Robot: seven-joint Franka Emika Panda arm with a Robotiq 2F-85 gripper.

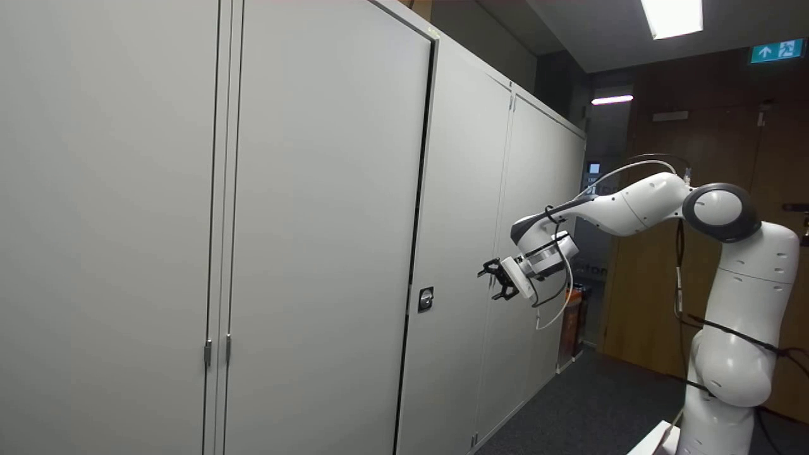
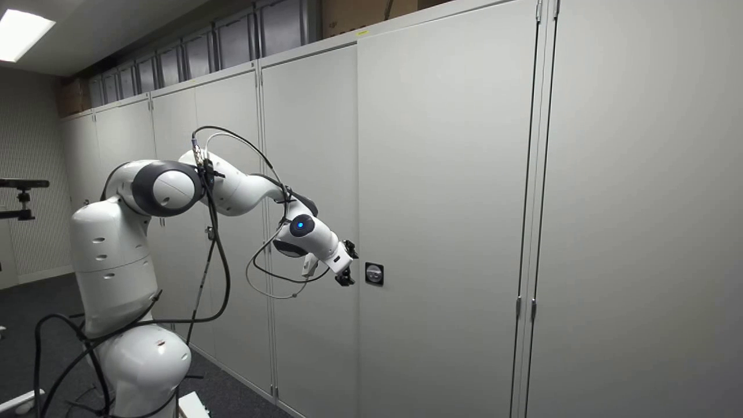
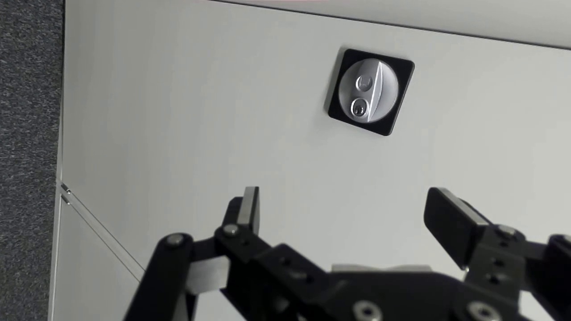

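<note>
Soft, even light falls from ceiling lights (image 1: 673, 18), blown out to white in both exterior views, leaving the cabinet (image 1: 328, 221) pale grey with gentle shading. The wooden door (image 1: 651, 272) sinks into dimness, while the exit sign (image 1: 777, 50) glows blue-green. The cabinet's long seams (image 1: 213, 170) come out slanted. In the wrist view, the lock (image 3: 368, 91) is fairly sharp, with a bright streak and a faint shadow at its side; the nearer claw (image 3: 344, 189) looks slightly blurred.
</note>
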